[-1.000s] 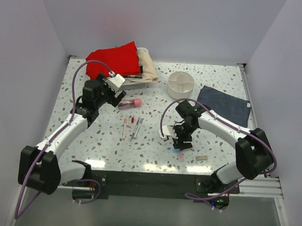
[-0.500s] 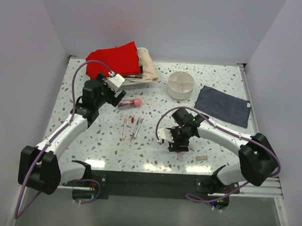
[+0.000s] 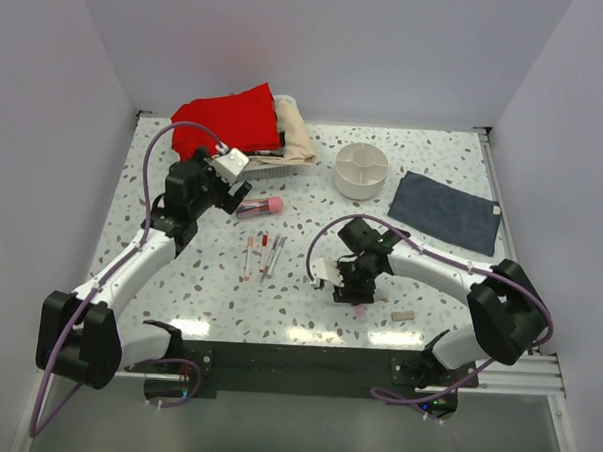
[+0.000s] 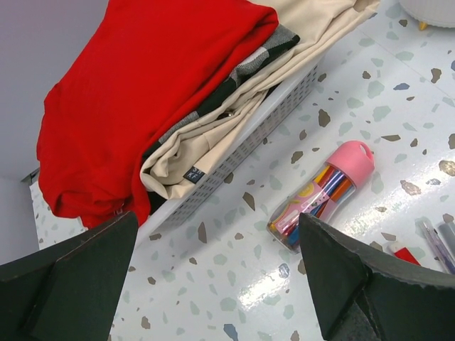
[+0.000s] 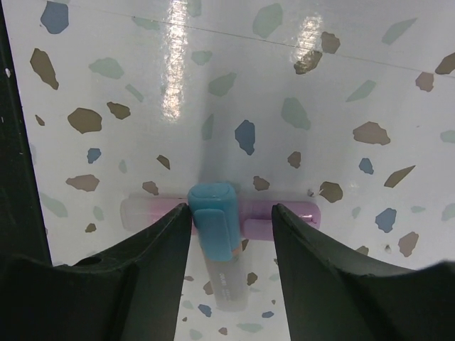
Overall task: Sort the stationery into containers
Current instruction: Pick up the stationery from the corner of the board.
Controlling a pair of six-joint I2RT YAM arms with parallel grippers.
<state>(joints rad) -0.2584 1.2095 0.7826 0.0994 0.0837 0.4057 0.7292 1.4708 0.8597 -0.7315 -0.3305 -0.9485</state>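
The left gripper (image 4: 217, 222) hangs spread wide above the pink-capped tube (image 4: 320, 195), toward the far-left corner. By the front edge, the right gripper (image 5: 229, 214) straddles the blue marker (image 5: 213, 231), jaws apart and unclamped. The white organiser (image 3: 361, 169) sits near the far edge.

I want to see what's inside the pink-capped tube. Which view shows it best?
The left wrist view: the tube lies large and unblocked, coloured sticks visible inside. The top view shows it only as a small pink-capped shape. The right wrist view misses it.
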